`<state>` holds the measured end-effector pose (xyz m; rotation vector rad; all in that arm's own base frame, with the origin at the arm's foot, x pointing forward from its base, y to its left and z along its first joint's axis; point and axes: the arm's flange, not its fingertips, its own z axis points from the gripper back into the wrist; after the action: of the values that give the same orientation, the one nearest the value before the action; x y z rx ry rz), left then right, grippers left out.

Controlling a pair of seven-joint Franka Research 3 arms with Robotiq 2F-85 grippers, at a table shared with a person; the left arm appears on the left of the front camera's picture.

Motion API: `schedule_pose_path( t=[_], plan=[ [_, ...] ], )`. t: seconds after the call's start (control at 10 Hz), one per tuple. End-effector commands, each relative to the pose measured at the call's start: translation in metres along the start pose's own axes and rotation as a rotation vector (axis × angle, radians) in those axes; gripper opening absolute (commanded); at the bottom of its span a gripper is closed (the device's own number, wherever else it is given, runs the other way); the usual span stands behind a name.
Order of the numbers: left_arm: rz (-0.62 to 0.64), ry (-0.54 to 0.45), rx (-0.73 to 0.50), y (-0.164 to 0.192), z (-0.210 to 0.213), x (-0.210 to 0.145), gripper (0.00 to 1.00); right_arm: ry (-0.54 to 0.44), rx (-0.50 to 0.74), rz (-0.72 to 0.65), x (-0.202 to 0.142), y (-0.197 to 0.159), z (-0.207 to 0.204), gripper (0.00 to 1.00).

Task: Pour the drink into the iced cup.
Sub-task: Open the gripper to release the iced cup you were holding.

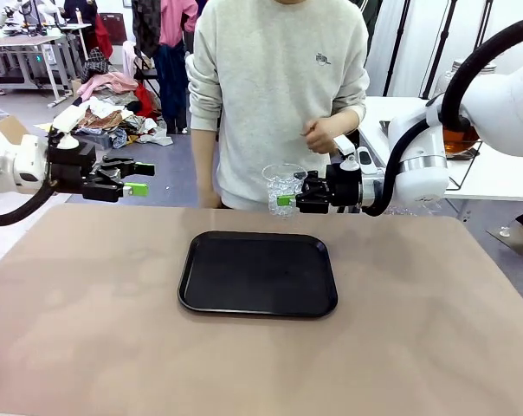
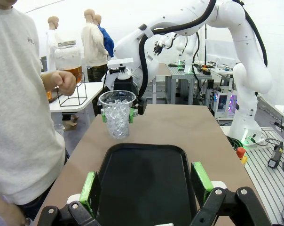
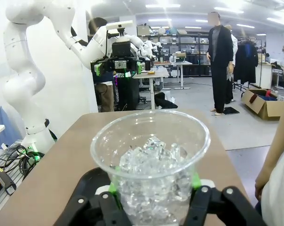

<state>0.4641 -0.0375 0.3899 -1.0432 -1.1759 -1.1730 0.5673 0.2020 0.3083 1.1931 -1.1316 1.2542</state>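
Here, a brown table (image 1: 435, 321) carries a black tray (image 1: 258, 273) at its middle. The iced cup (image 1: 283, 188) is pinched upright by the right gripper (image 1: 287, 200) above the far edge, beside a person's hand (image 1: 320, 134). The left gripper (image 1: 138, 178) is spread and holds nothing. The drink (image 2: 72, 71) is kept in a lidded jar on a wire stand on a white side table (image 2: 81, 96). No writing can be read.

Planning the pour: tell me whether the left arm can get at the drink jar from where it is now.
Probably not directly. The jar sits on a side table beyond the person and the right gripper, which holds the iced cup in between. The left gripper is open and free.
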Motion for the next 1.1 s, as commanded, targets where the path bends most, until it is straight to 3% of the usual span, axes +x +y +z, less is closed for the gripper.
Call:
schedule_pose_path(
  t=[0.0, 1.0],
  plan=[
    [-0.004, 0.001, 0.001, -0.0008, 0.0000, 0.0019, 1.00, -0.003, 0.000, 0.006, 0.0038, -0.0004, 0.0000, 0.65],
    [-0.004, 0.001, 0.001, -0.0008, 0.0000, 0.0019, 1.00, -0.003, 0.000, 0.006, 0.0038, -0.0004, 0.0000, 0.65]
  ],
)
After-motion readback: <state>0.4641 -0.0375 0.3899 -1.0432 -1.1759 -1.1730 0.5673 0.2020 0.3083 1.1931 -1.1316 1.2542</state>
